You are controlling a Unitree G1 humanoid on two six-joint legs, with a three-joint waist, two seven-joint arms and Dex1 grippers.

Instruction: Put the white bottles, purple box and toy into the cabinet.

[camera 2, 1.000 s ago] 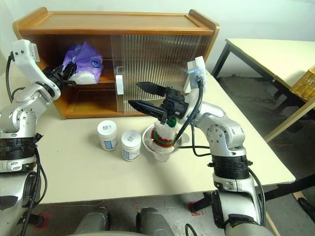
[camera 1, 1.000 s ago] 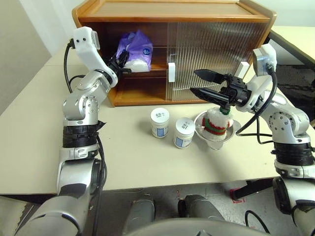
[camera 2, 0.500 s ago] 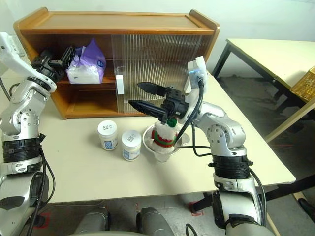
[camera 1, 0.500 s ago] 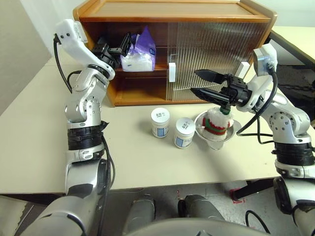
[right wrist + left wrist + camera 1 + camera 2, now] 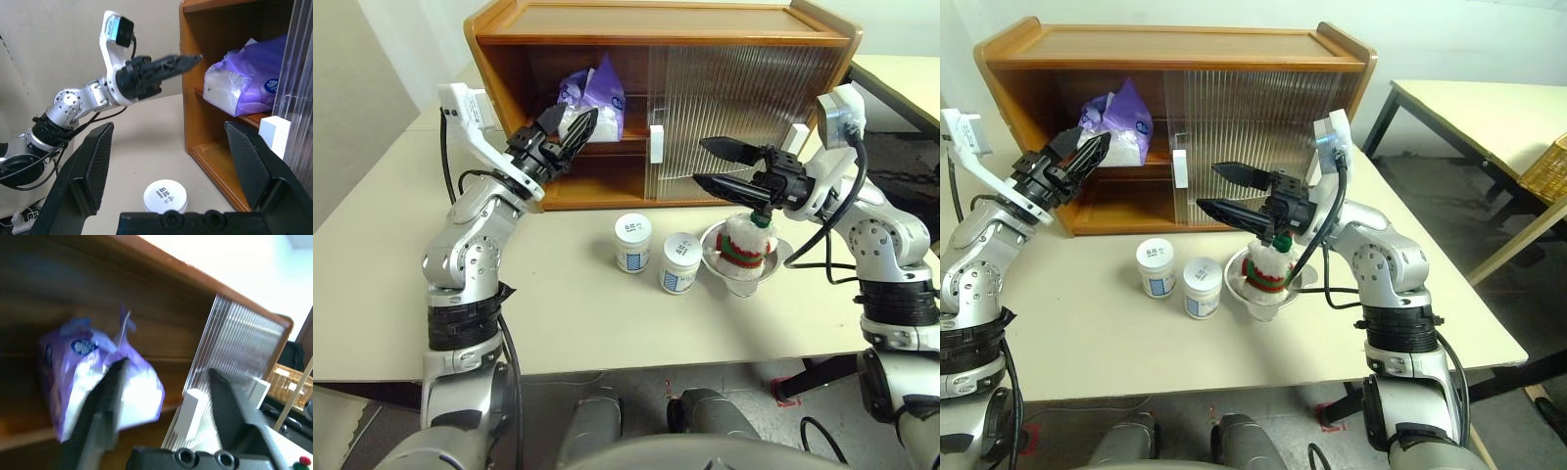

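Left eye view: purple box (image 5: 592, 101) just beyond left gripper (image 5: 570, 128).

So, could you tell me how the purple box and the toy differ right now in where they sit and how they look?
The purple box already rests on the upper shelf of the cabinet, while the toy sits in a silver bowl on the table. The purple box is a soft lilac pack with white tissue showing; the toy is fluffy white with a red-and-green band. The purple box looks larger than the toy. Neither is gripped.
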